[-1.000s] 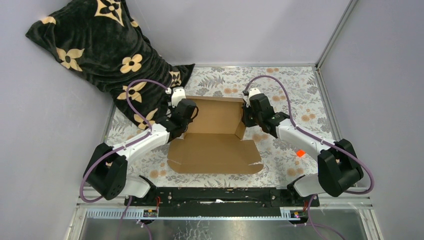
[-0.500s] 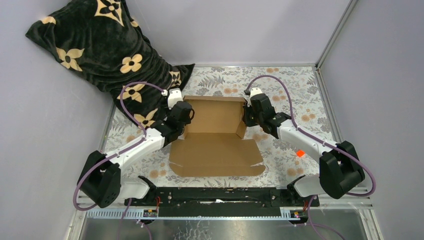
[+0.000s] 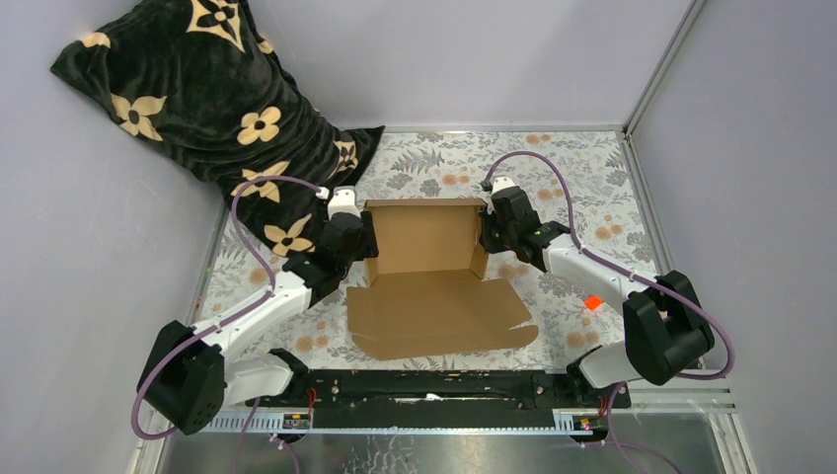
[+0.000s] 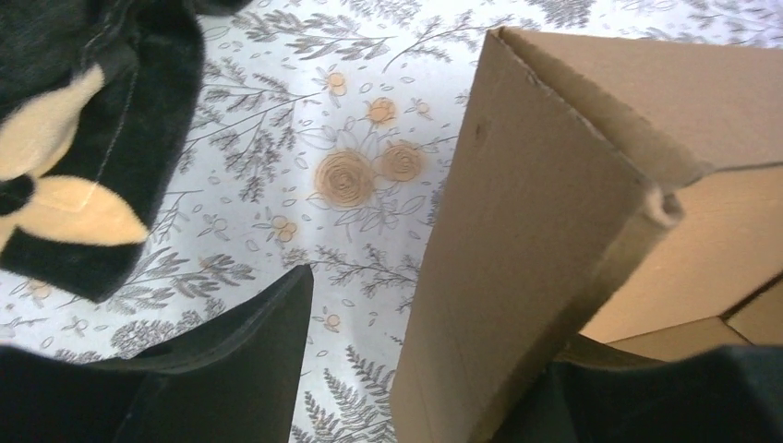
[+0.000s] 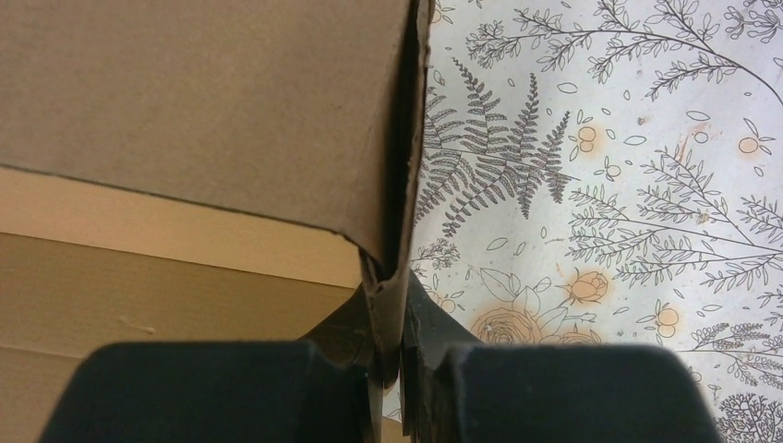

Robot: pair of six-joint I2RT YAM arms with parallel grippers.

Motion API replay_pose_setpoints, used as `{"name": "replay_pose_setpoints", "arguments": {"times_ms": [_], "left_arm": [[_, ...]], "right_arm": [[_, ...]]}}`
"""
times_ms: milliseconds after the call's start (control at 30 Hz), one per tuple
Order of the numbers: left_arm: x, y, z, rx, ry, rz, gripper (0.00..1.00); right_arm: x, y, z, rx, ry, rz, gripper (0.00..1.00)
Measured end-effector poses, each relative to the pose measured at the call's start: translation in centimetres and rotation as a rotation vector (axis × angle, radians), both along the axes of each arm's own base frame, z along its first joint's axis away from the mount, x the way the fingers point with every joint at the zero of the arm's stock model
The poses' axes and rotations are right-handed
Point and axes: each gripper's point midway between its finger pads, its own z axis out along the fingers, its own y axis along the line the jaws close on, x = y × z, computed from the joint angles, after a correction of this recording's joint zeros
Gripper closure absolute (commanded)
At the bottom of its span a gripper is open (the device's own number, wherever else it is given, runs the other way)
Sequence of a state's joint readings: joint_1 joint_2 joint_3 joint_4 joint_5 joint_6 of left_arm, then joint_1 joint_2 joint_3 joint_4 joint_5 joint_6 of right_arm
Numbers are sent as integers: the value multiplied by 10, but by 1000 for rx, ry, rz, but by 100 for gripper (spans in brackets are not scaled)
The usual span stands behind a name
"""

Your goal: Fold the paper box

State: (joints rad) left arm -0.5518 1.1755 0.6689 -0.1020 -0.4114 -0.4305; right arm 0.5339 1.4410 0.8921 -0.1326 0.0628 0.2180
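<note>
Box: the plain brown corrugated cardboard paper box (image 3: 434, 296) is placed on the flower-patterned desk (image 3: 577, 173) between the arms, with its far walls raised and its near panel flat.
Handling: it is judged light, stiff between the creases and easily dented; the wall edges are best taken.
Left tool (image 3: 361, 245): it is held apart, and the left wall is straddled.
Right tool (image 5: 399, 343): it is clamped on the right wall.

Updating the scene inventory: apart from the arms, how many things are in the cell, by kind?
paper box: 1
black flowered blanket: 1
small orange object: 1
Total: 3
</note>
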Motion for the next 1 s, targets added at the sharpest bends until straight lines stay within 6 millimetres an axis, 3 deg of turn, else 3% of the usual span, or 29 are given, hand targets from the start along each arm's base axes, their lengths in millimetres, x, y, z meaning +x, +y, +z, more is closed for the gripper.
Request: {"name": "replay_pose_setpoints", "arguments": {"times_ms": [233, 300, 800, 1000], "left_arm": [[0, -13, 11, -81, -47, -67, 38], [0, -15, 13, -90, -52, -75, 44], [-4, -17, 22, -119, -70, -86, 60], [-9, -16, 15, -116, -34, -74, 96]], "right_arm": [[-1, -3, -2, -5, 13, -10, 100], [-1, -5, -3, -8, 15, -16, 100], [1, -2, -8, -3, 26, -15, 100], [2, -1, -7, -2, 28, -7, 100]]}}
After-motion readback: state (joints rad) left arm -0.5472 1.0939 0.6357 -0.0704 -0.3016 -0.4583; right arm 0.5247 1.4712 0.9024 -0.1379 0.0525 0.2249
